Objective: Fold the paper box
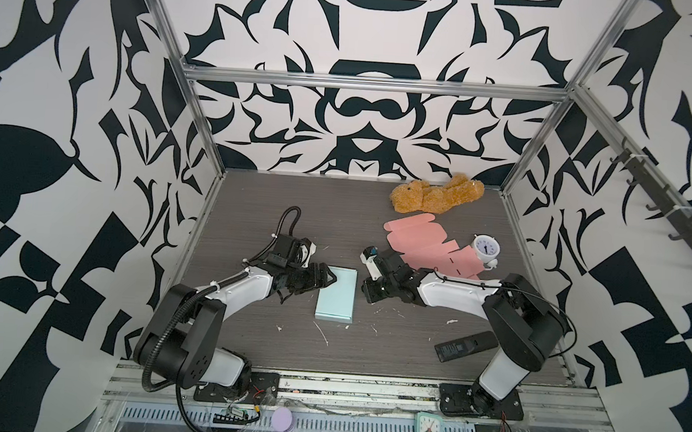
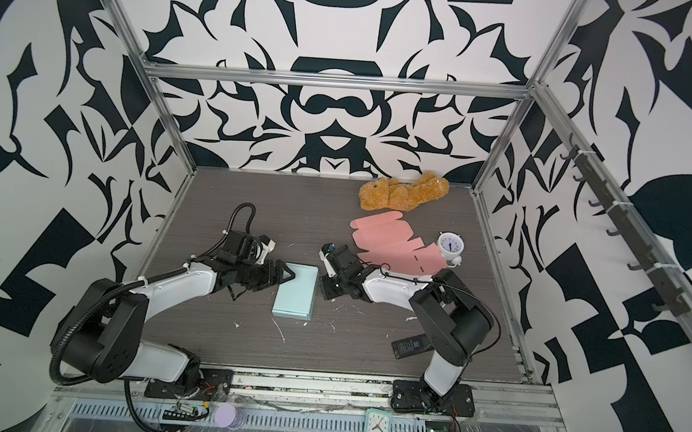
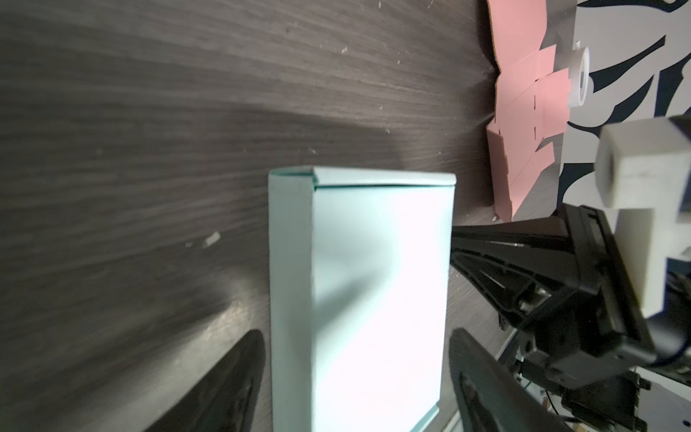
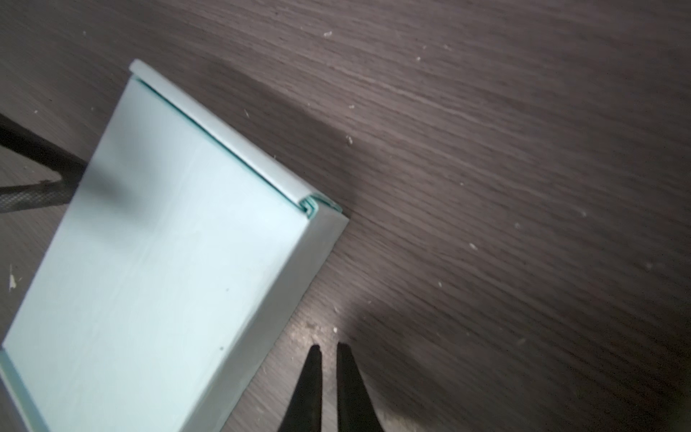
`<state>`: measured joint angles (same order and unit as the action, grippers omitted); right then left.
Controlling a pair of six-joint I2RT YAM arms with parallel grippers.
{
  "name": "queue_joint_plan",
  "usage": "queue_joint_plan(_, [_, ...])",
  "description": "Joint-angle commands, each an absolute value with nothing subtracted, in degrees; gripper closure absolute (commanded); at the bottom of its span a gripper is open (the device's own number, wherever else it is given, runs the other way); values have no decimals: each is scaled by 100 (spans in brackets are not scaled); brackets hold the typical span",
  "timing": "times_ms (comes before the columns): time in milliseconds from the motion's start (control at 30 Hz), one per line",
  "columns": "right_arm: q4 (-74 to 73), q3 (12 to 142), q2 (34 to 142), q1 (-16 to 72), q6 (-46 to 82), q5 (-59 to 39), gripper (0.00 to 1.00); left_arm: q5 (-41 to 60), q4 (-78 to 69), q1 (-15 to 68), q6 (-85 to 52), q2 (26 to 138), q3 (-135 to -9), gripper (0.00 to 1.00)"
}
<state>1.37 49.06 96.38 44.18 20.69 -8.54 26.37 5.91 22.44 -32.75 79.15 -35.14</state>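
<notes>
Two tools at work: left tool (image 3: 355, 333) spread wide astride the pale blue paper box (image 1: 336, 295); right tool (image 4: 328, 349) pinched shut, empty, just beside it. Box lies closed, flat, mid-table (image 1: 253, 202). Folding looks finished; next move calls for both staying at the box and shifting toward its front end.

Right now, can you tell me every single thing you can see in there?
folded paper box: one, light blue, flat on the middle of the table between the arms
flat box cutout: one, pink, unfolded, back right
teddy bear: one, golden brown, lying by the back wall, right
alarm clock: one, white, round, at the cutout's right edge
remote control: one, black, front right, by the right arm's base
square clock: one, mint green, front rail, right
round disc: one, lilac, front rail, left of the middle
paper scraps: several, white, scattered near the front
table: one, dark wood grain
left fingers: two, black, open, either side of the box's end
right fingers: two, black, shut, empty, beside the box
</notes>
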Motion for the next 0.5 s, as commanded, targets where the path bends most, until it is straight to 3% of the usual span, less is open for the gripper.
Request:
queue_joint_plan(0, [242, 4700, 9297, 4583, 2159, -777, 88, 2715, 826, 2284, -3363, 7542, -3245, 20])
queue_joint_plan(467, [305, 4214, 8925, 5294, 2679, -564, 88, 2601, 1143, 2555, -3680, 6583, -2621, 20])
